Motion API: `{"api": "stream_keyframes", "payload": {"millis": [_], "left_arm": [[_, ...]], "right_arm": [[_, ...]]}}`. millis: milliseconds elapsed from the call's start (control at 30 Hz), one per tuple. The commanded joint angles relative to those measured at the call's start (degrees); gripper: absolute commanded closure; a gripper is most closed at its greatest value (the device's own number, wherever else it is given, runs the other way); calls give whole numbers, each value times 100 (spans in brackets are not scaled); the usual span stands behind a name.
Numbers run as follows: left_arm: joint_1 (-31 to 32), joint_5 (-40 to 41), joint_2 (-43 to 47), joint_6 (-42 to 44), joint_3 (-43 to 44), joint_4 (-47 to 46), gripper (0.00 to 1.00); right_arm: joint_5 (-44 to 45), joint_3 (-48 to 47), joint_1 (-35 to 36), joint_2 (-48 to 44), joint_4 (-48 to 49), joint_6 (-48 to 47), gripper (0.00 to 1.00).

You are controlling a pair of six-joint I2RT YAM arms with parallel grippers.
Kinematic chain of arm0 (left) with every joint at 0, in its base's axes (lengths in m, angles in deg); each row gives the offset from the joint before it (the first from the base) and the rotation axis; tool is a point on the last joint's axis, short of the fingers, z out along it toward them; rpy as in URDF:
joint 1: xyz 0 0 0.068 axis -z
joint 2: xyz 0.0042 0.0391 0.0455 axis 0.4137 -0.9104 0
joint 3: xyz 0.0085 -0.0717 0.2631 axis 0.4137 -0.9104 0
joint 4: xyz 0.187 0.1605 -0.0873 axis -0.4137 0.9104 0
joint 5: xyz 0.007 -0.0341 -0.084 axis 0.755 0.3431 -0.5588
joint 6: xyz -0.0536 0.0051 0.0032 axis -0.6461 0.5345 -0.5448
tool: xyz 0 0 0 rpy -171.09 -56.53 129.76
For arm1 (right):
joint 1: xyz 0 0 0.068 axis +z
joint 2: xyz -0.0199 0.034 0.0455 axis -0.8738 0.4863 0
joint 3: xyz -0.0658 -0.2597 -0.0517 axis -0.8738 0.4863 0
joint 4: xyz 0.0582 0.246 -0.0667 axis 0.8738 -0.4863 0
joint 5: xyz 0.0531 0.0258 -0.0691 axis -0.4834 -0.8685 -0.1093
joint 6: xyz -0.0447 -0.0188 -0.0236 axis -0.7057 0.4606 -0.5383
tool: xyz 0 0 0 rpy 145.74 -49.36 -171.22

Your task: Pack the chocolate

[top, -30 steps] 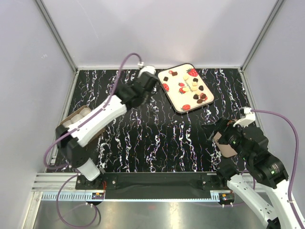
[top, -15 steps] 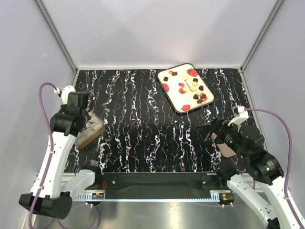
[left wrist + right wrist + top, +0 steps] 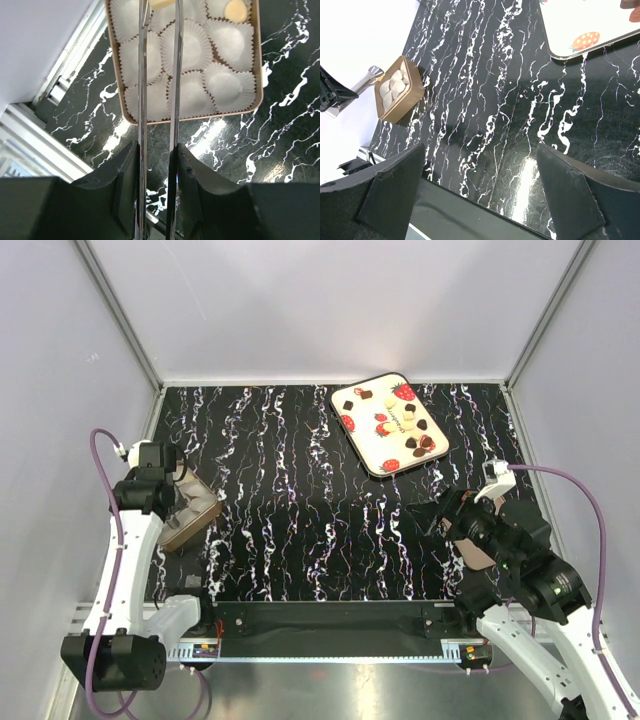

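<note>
Black marble-look tabletop (image 3: 300,530) with white veins fills the overhead view. A cream tray (image 3: 365,445) printed with strawberries sits at the back, just right of centre, carrying the dark and creamy chocolates (image 3: 408,420). At the left edge the left claw (image 3: 184,490) hangs over a tan box (image 3: 195,522), and the right claw (image 3: 436,520) is near the right edge, apart from the tray. From the left wrist, the box holds pleated white paper cups (image 3: 225,87), one with a round creamy chocolate (image 3: 236,9). Thin metal fingers (image 3: 142,100) stand close together, pinching a creamy piece (image 3: 161,3) at the top edge. From the right wrist, broad dark fingers (image 3: 390,185) are spread wide, holding nothing.
</note>
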Motion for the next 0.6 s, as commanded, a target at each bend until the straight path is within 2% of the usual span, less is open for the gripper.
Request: {"api": "stream_keyframes", "payload": {"millis": [0,167,567], "left_arm": [[-26,-209,39,132,-123,-426,66],[-17,-297,-92,246,-255,-681,66],[-26,81,-453,369,-431,-953,64]], "right_arm": [[-44,105,43,-62,290,-101,0],[8,122,43,8,342,-171,0],[105,70,43,131,439,-294,0]]}}
